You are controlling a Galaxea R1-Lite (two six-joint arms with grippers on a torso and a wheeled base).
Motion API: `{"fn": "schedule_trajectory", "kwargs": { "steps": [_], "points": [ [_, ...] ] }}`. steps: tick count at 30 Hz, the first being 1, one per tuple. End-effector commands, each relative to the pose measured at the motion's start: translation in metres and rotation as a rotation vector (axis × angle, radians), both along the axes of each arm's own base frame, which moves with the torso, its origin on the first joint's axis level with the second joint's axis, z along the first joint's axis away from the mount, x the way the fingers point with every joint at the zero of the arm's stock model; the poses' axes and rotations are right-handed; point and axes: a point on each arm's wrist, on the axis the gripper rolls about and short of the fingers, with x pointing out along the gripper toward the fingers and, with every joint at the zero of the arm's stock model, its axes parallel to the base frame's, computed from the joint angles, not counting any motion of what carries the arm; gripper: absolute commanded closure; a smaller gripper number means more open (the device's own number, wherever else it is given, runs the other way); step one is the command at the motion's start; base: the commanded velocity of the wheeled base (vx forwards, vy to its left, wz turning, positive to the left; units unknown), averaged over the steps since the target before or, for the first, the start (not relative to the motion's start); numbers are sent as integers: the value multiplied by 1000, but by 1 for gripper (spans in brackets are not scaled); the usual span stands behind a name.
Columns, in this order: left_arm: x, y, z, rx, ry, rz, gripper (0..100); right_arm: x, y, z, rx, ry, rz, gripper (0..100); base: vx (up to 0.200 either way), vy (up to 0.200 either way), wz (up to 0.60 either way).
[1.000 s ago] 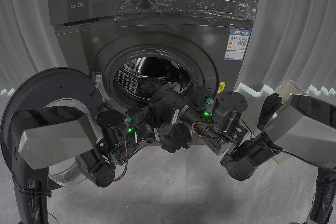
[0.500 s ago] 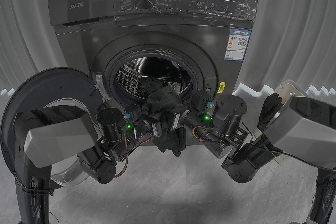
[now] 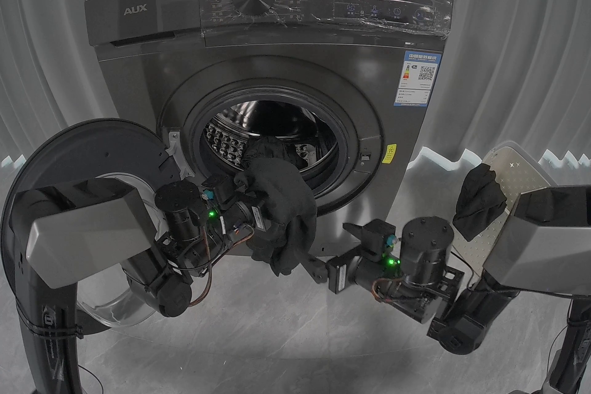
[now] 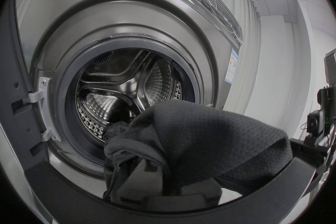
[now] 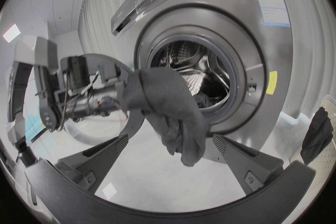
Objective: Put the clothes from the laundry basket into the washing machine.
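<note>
A grey polished floor [image 3: 295, 333] runs under pleated pale curtains [image 3: 523, 38] that close off the room. The dark grey washing machine [image 3: 271, 69] stands at the middle, its round door [image 3: 80, 149] swung wide to 9 o'clock of the opening. Its steel drum [image 3: 246, 124] has a dark piece of clothing [image 3: 271, 146] lying inside. The white laundry basket [image 3: 523, 164] stands at 4 o'clock of the machine, with a black cloth [image 3: 480, 201] draped over its near rim.

The left claw [image 4: 171, 182] is closed around the black garment [image 3: 283, 204], whose folds wrap over the fingers (so the pads are mostly hidden). It holds the garment at the opening's lower lip, about 6 o'clock on the ring. The top of the garment is at the drum mouth and the rest hangs down the machine's front. The right claw [image 3: 315, 272] is spread wide and empty. It sits low at 5 o'clock of the garment, apart from it and pointing toward the machine.

A second ago only the right claw gripped the garment below the opening. Since then the right claw has let go and dropped back toward the floor. The left has closed on the garment and barely moved. With the right arm lower, more of the basket and its cloth shows.
</note>
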Motion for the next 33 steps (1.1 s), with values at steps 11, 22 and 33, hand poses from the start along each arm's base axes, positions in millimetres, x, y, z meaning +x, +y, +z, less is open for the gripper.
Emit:
{"fn": "schedule_trajectory", "kwargs": {
  "steps": [11,22,33],
  "points": [
    [-44,26,23,15,43,5,100,-34,-35,-7,-20,29,18,0,0,0,0],
    [-42,26,23,21,32,53,100,-32,-36,-7,-14,32,4,0,0,0,0],
    [-40,27,24,22,24,59,100,-35,-34,-8,-12,41,11,0,164,0,0]
  ]
}}
